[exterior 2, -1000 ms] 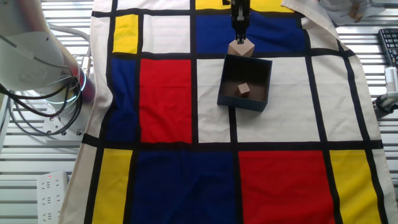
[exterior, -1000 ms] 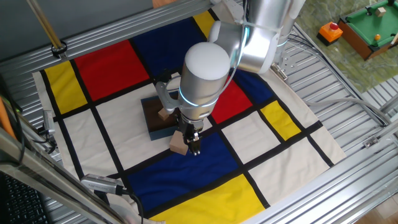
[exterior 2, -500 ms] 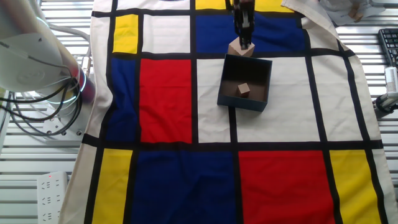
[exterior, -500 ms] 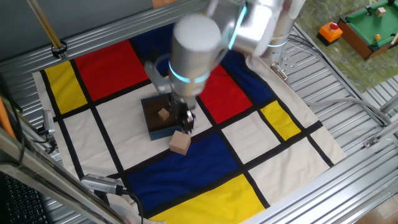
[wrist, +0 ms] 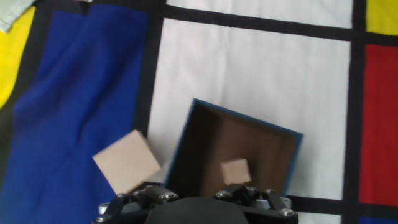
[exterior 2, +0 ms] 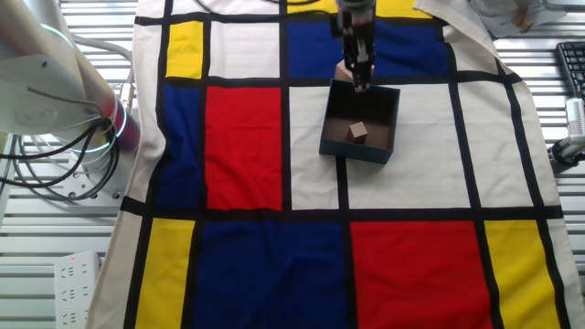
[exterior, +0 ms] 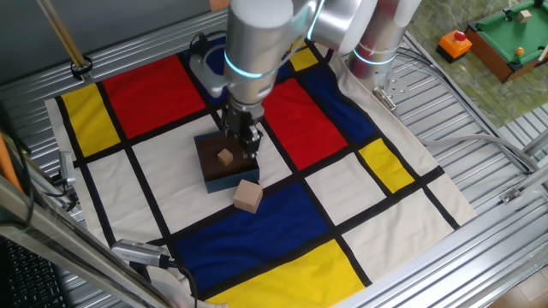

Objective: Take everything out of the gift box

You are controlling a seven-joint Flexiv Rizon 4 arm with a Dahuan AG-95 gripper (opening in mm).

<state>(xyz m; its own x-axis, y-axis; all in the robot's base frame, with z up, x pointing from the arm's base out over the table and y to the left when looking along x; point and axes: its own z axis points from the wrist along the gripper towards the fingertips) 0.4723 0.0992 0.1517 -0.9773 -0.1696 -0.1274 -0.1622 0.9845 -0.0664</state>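
The gift box [exterior: 224, 180] is a small navy box with a brown inside, standing on the chequered cloth. It also shows in the other fixed view [exterior 2: 352, 151] and the hand view [wrist: 178, 149]. The small wooden cube [exterior: 225, 156] [exterior 2: 357, 132] [wrist: 235, 171] lies inside it. The larger wooden cube [exterior: 248, 196] [wrist: 126, 160] lies on the cloth just outside the box, close to its wall; in the other fixed view it [exterior 2: 344, 69] is partly hidden. My gripper [exterior: 247, 145] [exterior 2: 362, 80] hangs over the box's rim, open and empty. Its fingertips are at the bottom edge of the hand view.
An orange object with a red button [exterior: 455, 43] and a green toy table [exterior: 509, 34] sit far right, off the cloth. The arm's base [exterior 2: 46, 82] with cables stands left in the other fixed view. A keyboard [exterior 2: 571, 64] lies at the right edge.
The gripper let go of the larger cube beside the box, rose and moved back over the box. The larger cube stays on the cloth; the small cube has not moved.
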